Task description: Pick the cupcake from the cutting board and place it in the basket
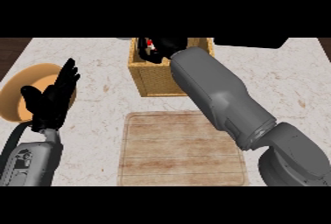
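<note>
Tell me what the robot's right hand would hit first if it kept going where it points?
Most likely the basket. The right hand, curled round the cupcake, is over its opening, pointing toward the far left corner, so it should meet the inside wall there. Depth is unclear from above.

The cupcake (150, 43) shows only as a red-and-white sliver within my curled right hand (161, 48), over the open top of the basket (153, 81). That basket is square, tan-woven and upright. The cutting board (183, 148), of pale planks, lies flat near it.

Woven wicker basket (155, 81) around right hand (163, 46); matt grainy wood cutting board (183, 148) below it; veined marble-look counter (97, 83) underneath.
</note>
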Tool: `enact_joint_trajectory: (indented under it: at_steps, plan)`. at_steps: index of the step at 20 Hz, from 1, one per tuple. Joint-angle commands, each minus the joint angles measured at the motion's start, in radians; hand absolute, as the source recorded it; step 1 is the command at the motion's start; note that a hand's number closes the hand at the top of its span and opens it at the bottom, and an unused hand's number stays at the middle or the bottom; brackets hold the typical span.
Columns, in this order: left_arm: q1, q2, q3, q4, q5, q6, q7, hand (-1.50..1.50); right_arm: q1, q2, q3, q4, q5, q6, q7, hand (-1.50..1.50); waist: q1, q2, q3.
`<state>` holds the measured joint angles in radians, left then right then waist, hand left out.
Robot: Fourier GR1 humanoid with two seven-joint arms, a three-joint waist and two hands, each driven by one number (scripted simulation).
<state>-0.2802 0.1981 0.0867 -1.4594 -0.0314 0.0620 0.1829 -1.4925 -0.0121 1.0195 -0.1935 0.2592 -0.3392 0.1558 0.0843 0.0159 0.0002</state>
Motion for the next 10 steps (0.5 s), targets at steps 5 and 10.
enact_joint_trajectory:
  at_steps: [5, 10]
  plan:
    - [0.063, -0.006, -0.008, -0.023, 0.0, -0.013, -0.033, 0.0, 0.002, 0.011, -0.002, 0.029, 0.019, 0.089, 0.001, 1.5, 0.012, 0.01, -0.002]
    - [-0.004, 0.009, 0.014, 0.028, 0.011, -0.024, -0.034, 0.0, 0.038, 0.012, -0.009, 0.018, 0.019, 0.105, -0.019, 1.5, -0.001, 0.013, -0.002]
